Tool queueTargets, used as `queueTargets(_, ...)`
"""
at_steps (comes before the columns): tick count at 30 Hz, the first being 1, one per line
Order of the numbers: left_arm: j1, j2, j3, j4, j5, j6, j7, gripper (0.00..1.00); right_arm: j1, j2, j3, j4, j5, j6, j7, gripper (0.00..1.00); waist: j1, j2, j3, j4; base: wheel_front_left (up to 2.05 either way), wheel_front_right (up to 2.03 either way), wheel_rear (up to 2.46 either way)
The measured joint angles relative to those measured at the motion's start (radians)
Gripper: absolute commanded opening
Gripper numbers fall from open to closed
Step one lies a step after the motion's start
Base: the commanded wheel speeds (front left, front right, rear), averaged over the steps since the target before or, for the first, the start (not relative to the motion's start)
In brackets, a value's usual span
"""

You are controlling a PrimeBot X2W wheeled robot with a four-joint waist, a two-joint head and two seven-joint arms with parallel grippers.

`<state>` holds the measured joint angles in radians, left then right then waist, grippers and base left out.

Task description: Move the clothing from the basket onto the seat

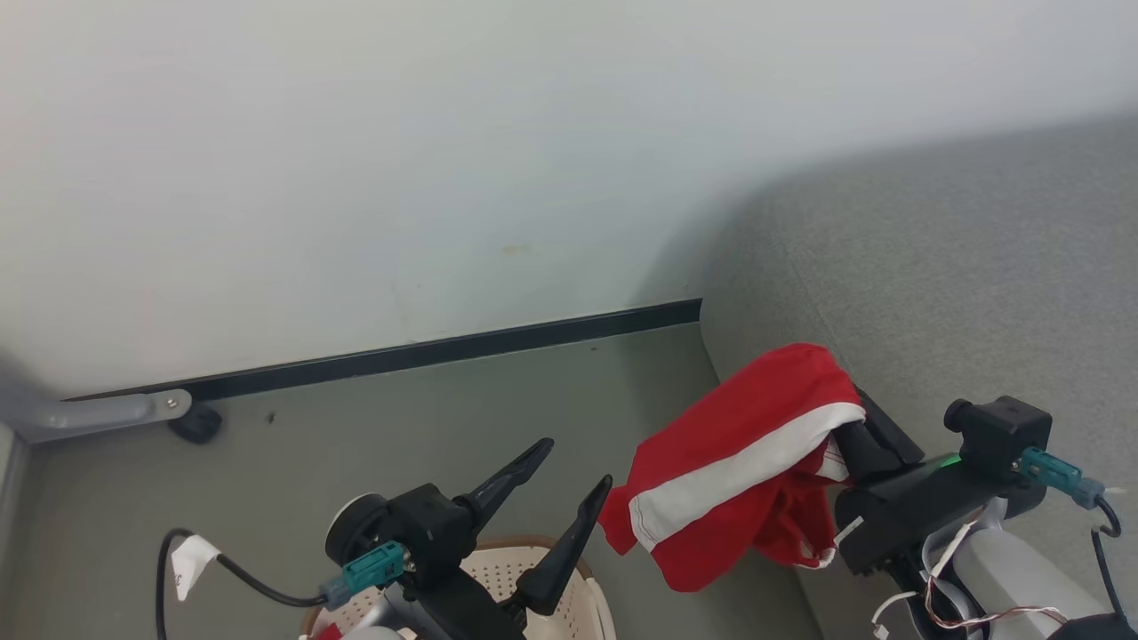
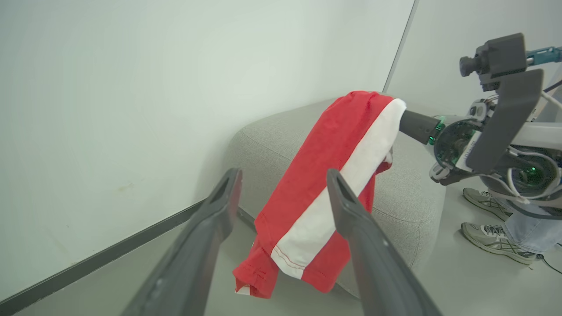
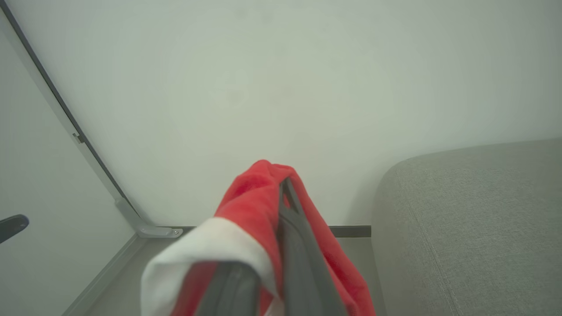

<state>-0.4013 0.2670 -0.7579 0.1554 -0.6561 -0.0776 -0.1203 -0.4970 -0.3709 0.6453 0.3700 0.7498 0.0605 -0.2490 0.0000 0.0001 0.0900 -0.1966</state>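
Pale wall (image 1: 356,178), grey floor (image 1: 400,427). Bright red fabric garment with white band (image 1: 729,462) draped over right gripper (image 3: 284,193). Its long dark fingers pressed together on fold, cloth hanging down both sides. Garment held in air at rounded corner of grey woven sofa cushion (image 1: 960,284); contact with cushion unclear. Right arm reaches forward. Left gripper (image 1: 578,462) spread wide, empty, angled toward garment, above cream perforated plastic basket with brown rim (image 1: 502,567).

Open floor (image 1: 400,462) between wall (image 1: 444,178) and seat (image 1: 978,267)

No legible text — marks on the white cable tag (image 1: 190,559) too small.
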Motion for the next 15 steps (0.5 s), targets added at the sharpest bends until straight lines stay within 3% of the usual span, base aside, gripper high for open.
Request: queueTargets(15, -0.006, 0.016, -0.017, -0.023, 0.043, 0.008, -0.005, 1.00, 0.081, -0.010, -0.080, -0.096, -0.041, -0.016, 0.000, 0.00, 0.0000, 0.0000, 0.009, -0.118, 0.00, 0.00, 0.00)
